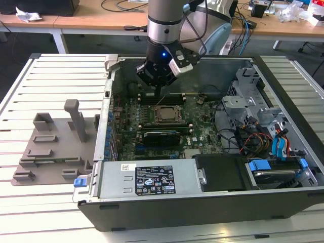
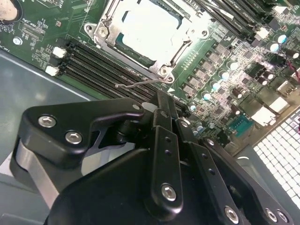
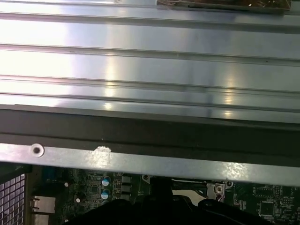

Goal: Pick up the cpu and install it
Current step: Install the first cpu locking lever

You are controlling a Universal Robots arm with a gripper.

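In the exterior view my gripper (image 1: 158, 90) hangs inside the open computer case (image 1: 202, 202), just above the cpu (image 1: 165, 114) seated in its motherboard socket. In the second wrist view my fingers (image 2: 161, 112) are together, holding nothing; cpu (image 2: 150, 28) lies beyond them.

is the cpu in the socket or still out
In. The cpu lies flat inside the socket frame on the motherboard, the tool above it.

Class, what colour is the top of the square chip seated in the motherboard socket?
Silvery-white, the cpu shows it best in the second wrist view.
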